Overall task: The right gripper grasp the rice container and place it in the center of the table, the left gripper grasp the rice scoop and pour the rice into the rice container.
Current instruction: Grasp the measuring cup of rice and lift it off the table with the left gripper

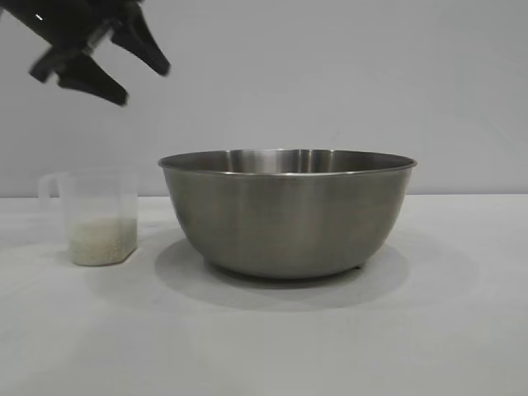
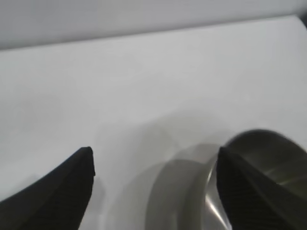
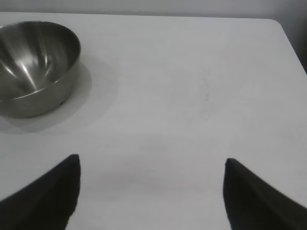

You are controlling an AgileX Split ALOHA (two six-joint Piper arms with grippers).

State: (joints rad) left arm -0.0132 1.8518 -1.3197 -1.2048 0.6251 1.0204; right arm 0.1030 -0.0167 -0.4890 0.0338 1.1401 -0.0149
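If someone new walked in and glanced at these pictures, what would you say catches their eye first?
The rice container, a big steel bowl, dominates the middle of the white table. Beside it on the left stands the small clear rice scoop, upright, with rice in its bottom. Above the scoop, the left end effector hangs open and empty in the air; the right end effector sits open over bare table, away from the bowl.
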